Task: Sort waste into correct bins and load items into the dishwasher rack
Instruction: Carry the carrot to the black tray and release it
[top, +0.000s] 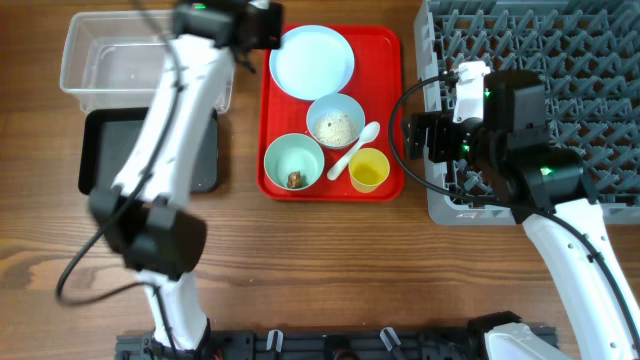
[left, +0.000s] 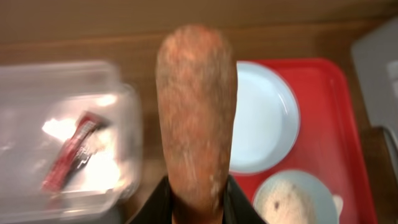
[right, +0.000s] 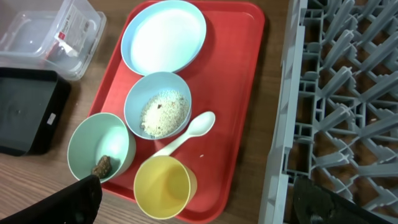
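Observation:
In the left wrist view my left gripper (left: 199, 208) is shut on an orange carrot piece (left: 196, 112), held above the wood between the clear tub (left: 127, 124) and the red tray. A red wrapper (left: 69, 152) lies in that tub. My right gripper (right: 202, 202) is open above the grey rack's left edge, beside the red tray. The tray carries a pale blue plate (top: 311, 61), a bowl of rice (top: 335, 122), a bowl (top: 285, 155) with a brown lump (top: 295, 179), a yellow cup (top: 368, 170) and a white spoon (top: 355, 145).
The black tray (top: 100, 150) sits just in front of the clear tub (top: 100, 60) at the left. The red tray (top: 385, 60) lies in the middle, the rack along the right edge. My left arm stretches over the black tray.

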